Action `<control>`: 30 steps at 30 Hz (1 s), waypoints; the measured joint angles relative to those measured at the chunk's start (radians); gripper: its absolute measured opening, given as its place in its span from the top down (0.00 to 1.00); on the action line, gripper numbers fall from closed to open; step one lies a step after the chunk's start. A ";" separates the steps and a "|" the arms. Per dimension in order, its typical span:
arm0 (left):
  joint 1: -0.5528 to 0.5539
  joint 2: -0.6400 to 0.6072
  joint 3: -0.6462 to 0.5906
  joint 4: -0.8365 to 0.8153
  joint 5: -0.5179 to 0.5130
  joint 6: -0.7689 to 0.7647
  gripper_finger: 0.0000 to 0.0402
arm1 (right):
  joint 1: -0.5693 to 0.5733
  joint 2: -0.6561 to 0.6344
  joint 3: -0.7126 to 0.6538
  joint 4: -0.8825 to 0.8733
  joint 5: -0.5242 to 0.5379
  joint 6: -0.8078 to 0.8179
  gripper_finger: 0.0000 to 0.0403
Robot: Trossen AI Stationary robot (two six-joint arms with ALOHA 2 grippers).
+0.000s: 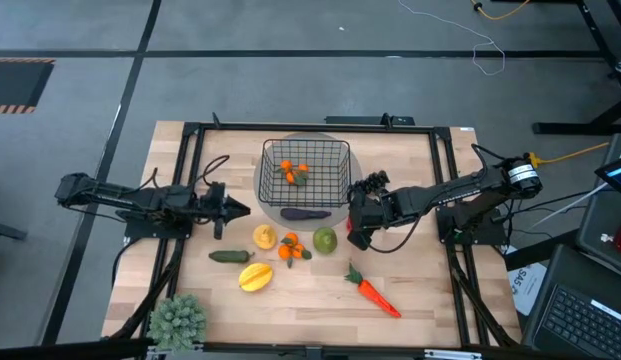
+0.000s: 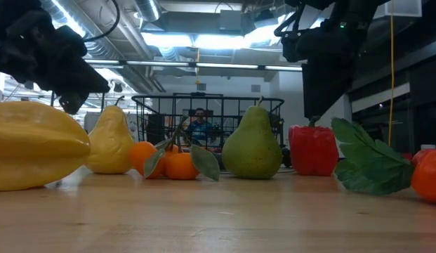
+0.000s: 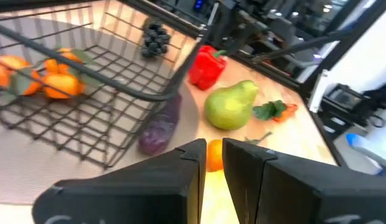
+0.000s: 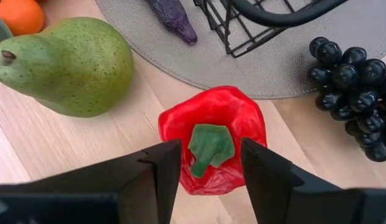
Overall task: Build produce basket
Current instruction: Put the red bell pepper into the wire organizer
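Wood table (image 1: 420,300): right gripper (image 4: 205,163) part open just above the pepper (image 4: 211,134), clear only at the wrist; left gripper (image 3: 210,163) clenched, empty.

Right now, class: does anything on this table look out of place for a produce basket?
Yes. A spiky potted plant sits at the table's near left corner, and it is no fruit or vegetable. Also, the purple eggplant lies outside the basket, against its wall, on the grey mat.

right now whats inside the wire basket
Inside the basket lies a cluster of tangerines with green leaves, toward its left side. The rest of its floor shows bare mesh. The purple eggplant lies just outside its front wall, on the grey mat.
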 joint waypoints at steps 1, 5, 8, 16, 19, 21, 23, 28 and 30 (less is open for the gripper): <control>-0.010 0.000 0.000 0.007 0.000 -0.002 0.90 | 0.000 0.000 0.000 0.000 0.000 0.000 0.62; -0.066 0.000 -0.005 0.045 -0.015 -0.027 0.90 | 0.000 0.000 0.000 0.000 0.000 0.000 0.62; -0.115 0.015 -0.010 0.079 -0.042 -0.027 0.90 | 0.000 0.000 0.000 0.000 0.000 0.000 0.62; -0.231 0.097 -0.010 0.158 -0.134 -0.001 0.90 | 0.002 0.000 0.000 -0.003 0.000 0.047 0.62; -0.250 0.127 -0.010 0.212 -0.144 0.038 0.90 | 0.012 0.000 0.000 -0.003 0.000 0.049 0.62; -0.256 0.141 -0.010 0.235 -0.144 0.054 0.90 | 0.021 0.000 0.000 -0.003 0.000 0.052 0.64; -0.255 0.145 -0.010 0.237 -0.145 0.054 0.90 | 0.028 0.000 0.000 -0.004 0.000 0.052 0.67; -0.255 0.145 -0.010 0.233 -0.146 0.054 0.90 | 0.034 0.000 0.000 -0.004 0.011 0.052 0.77; -0.254 0.145 -0.010 0.233 -0.146 0.054 0.90 | 0.034 0.004 0.000 -0.004 0.019 0.053 0.80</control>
